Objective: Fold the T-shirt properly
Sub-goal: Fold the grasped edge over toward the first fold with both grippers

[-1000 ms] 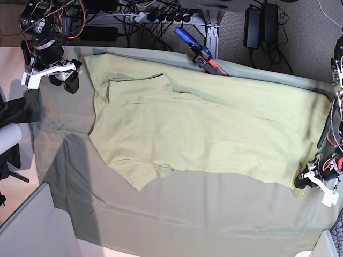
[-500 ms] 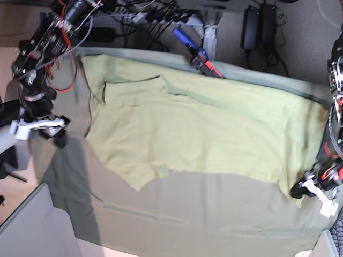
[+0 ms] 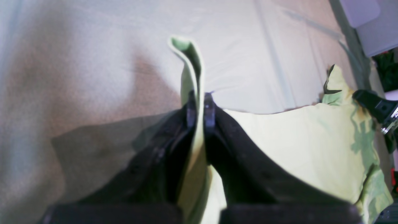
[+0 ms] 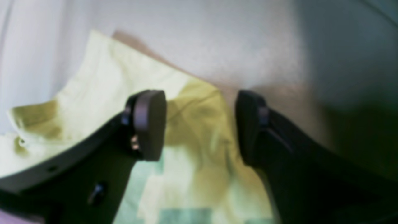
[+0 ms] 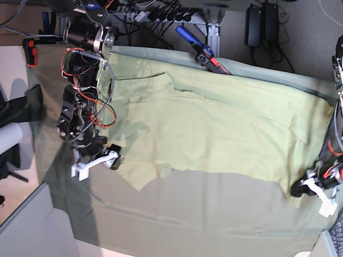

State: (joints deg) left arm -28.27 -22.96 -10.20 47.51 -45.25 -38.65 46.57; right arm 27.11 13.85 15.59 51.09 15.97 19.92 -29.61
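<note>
Clearly the T-shirt (image 5: pixel 214 134), its far side already folded inward, lies over most of the table cloth (image 5: pixel 203 214), its hem toward 3 o'clock and its sleeves toward 9 o'clock in the base view. At about 4 o'clock the left gripper (image 3: pixel 199 107) is pinched tight on a hem corner, a green flap standing up between its jaws. At about 8 o'clock the right gripper (image 4: pixel 199 124) hangs with jaws spread wide above a sleeve edge, holding nothing. To do this step well, the right gripper should probably drop squarely onto that edge and pinch both layers, while the left one holds steady, so the fold lifts evenly without bunching.
</note>
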